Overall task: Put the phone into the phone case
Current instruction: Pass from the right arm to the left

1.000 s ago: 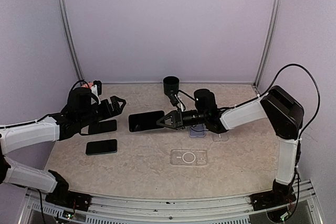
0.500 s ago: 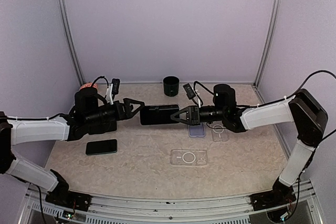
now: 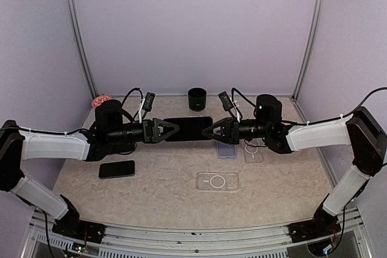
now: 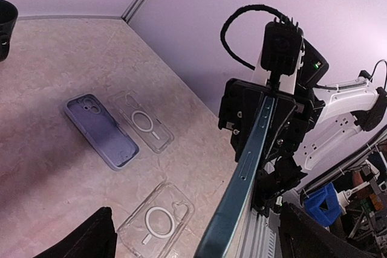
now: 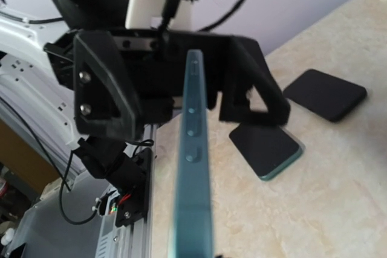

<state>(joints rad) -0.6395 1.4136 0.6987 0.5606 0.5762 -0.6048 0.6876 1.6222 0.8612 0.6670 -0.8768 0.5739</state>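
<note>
A dark teal phone (image 3: 187,129) hangs level above the table between the two arms. My right gripper (image 3: 213,131) is shut on its right end. My left gripper (image 3: 163,130) is open, its fingers (image 4: 97,237) spread wide on either side of the phone's left end without touching it. The phone shows edge-on in both wrist views (image 4: 248,173) (image 5: 192,167). A clear phone case (image 3: 217,180) (image 4: 156,222) lies on the table in front. A lavender case (image 3: 227,150) (image 4: 100,131) and a second clear case (image 3: 254,151) (image 4: 140,121) lie below my right arm.
A black phone (image 3: 117,168) (image 5: 266,149) lies flat at the front left, and another dark phone (image 5: 325,93) lies farther back under the left arm. A black cup (image 3: 197,98) stands at the back wall. A red-and-white object (image 3: 98,99) sits at the back left.
The right gripper has carried the phone up, back and to the right. The left arm has swung right, and its open fingers now straddle the phone's left end.
</note>
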